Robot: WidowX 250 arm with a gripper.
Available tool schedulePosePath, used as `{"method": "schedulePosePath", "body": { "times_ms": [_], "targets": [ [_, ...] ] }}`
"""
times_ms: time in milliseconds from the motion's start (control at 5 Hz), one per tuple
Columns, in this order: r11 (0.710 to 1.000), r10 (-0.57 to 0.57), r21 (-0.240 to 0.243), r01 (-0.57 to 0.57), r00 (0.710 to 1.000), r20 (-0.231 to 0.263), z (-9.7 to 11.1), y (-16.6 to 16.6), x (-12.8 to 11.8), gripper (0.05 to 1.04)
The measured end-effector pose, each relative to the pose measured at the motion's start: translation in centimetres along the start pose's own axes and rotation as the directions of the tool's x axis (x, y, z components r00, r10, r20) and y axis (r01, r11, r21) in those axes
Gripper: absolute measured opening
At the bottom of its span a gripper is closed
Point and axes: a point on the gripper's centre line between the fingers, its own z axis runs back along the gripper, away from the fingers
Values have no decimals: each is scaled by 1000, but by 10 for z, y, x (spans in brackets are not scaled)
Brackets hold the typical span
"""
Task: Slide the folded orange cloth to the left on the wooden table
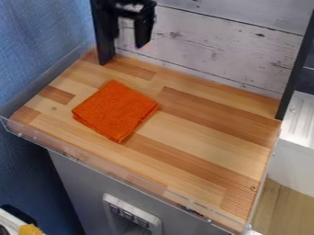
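Clear rim: nearest the camera, it bordered the worktop's lower edge, running from 9 o'clock round to 5.
Orange cloth: folded into a flat square, it lay on the wooden worktop, toward 10 o'clock from the middle. Its corners pointed roughly to 12, 3, 6 and 9 o'clock, and layered edges showed on the sides facing the camera.
Black gripper: it hung beyond the cloth, toward 12 o'clock and well apart from it. Its fingers stood apart – nothing between them.
Handling, as judged: a sound grasp of such a flat fold called for a low, level approach, fingers straddling an edge or a raised pinch of fabric, then a gentle close that caught every layer – a shallow nip risked taking only the top one.
Dark posts: one rose close by the gripper at 11 o'clock, another at 2.
Plank backboard: it stood behind the worktop, between the posts.
Switch panel: it sat below the rim, toward 6 o'clock.
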Motion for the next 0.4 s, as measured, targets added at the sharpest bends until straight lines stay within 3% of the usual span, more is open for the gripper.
{"method": "schedulePosePath", "body": {
  "times_ms": [400],
  "targets": [
    [1000, 12, 1, -12, 1000, 2, 7, -8, 23, 996]
  ]
}}
